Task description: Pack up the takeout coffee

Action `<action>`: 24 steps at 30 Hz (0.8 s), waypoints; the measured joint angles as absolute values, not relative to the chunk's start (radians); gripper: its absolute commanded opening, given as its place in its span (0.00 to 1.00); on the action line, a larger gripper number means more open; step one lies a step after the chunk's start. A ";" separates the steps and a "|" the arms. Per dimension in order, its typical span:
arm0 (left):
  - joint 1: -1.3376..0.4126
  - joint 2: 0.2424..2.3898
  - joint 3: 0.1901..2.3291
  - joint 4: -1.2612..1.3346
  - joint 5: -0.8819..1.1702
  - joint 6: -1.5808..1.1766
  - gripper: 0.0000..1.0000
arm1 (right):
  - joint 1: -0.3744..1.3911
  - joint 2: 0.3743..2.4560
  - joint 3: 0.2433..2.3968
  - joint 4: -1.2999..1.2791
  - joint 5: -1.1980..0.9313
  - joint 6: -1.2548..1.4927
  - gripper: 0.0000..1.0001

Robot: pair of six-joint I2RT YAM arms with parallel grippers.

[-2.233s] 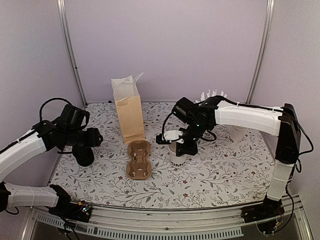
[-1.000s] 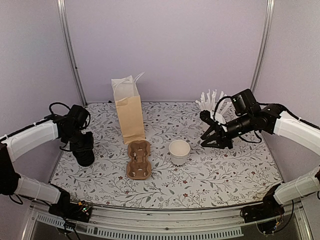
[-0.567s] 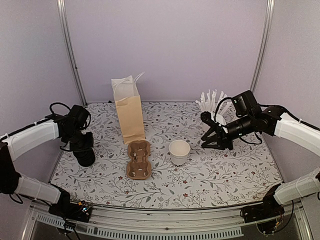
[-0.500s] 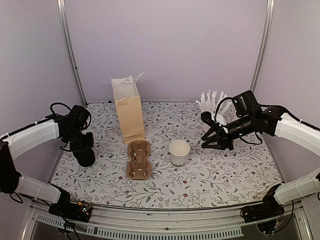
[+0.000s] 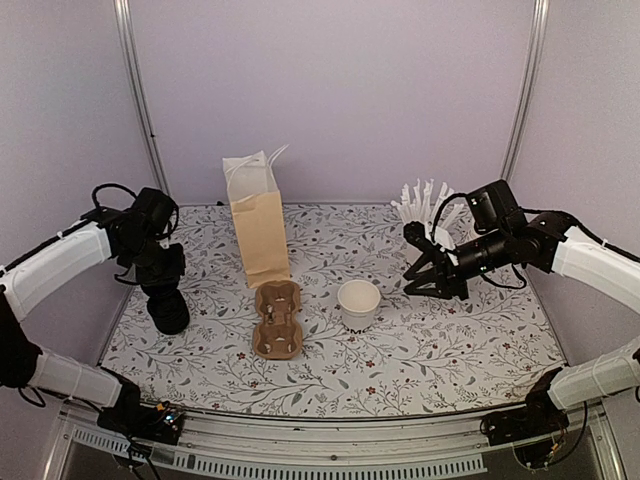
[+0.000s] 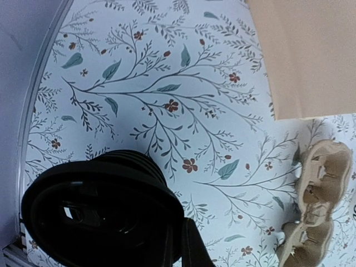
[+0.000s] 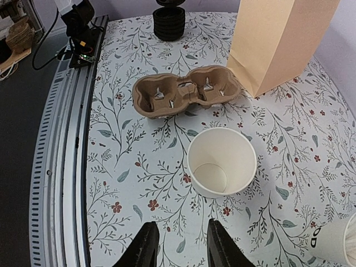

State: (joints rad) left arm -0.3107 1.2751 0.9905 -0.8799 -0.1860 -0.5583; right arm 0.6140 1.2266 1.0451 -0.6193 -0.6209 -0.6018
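Black plastic first: at 9 o'clock on the surface [image 5: 450, 340] stands a stack of lids [image 5: 170, 310]. The left pincer [image 6: 179, 247] is pressed together at the rim of the uppermost black lid [image 6: 100, 217], and the left wrist view suggests it pinches that rim. No lettering is visible on the lids.

At 11 o'clock a brown paper bag [image 5: 260, 240] stands upright, mouth open, unprinted. Just in front of it lies a two-well pulp carrier [image 5: 276, 320], both wells vacant.

The coffee itself is not yet assembled. Its white cup [image 5: 359, 300] stands upright near centre, beside the carrier at its 3 o'clock, lidless and seemingly dry inside. Dark print runs along its near wall and seems to read in part "OM".

Judgement: the cup is light, thin-walled and easily crushed or tipped. Hold should be gentle, across the wall just under the rolled rim, its stiffest part. The lid is stiffer but slick, offering only a narrow edge.

The right pincer [image 7: 181, 225] hovers at the cup's 3 o'clock, spread, holding nothing. A further cup [image 7: 334, 239] at its side shows partial letters, perhaps "OD". White straws [image 5: 425, 200] stand at 1 o'clock.
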 measured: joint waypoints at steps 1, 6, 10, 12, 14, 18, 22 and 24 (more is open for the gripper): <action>-0.316 1.266 1.015 -0.890 -0.188 -0.558 0.00 | 0.614 1.227 1.045 -0.619 -0.621 -0.602 0.32; -0.362 1.206 1.123 -0.909 -0.155 -0.559 0.00 | 0.614 1.231 1.056 -0.625 -0.631 -0.601 0.33; -0.456 1.158 1.161 -0.826 -0.025 -0.555 0.00 | 0.614 1.241 1.098 -0.646 -0.649 -0.600 0.39; -0.512 1.139 1.169 -0.749 0.055 -0.554 0.00 | 0.614 1.248 1.135 -0.659 -0.664 -0.599 0.49; -0.560 1.122 1.172 -0.645 0.142 -0.554 0.00 | 0.614 1.250 1.172 -0.666 -0.677 -0.601 0.61; -0.605 1.103 1.160 -0.409 0.311 -0.571 0.00 | 0.614 1.250 1.234 -0.655 -0.720 -0.590 0.82; -0.664 1.121 1.132 -0.151 0.463 -0.605 0.00 | 0.614 1.251 1.272 -0.603 -0.789 -0.554 0.90; -0.698 1.153 1.128 -0.036 0.534 -0.631 0.00 | 0.614 1.256 1.285 -0.573 -0.825 -0.525 0.93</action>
State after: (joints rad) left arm -0.6979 1.1530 1.1278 -0.0357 0.5339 -0.6308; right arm 0.6140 1.2560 1.2850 -0.5728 -0.8249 -0.5251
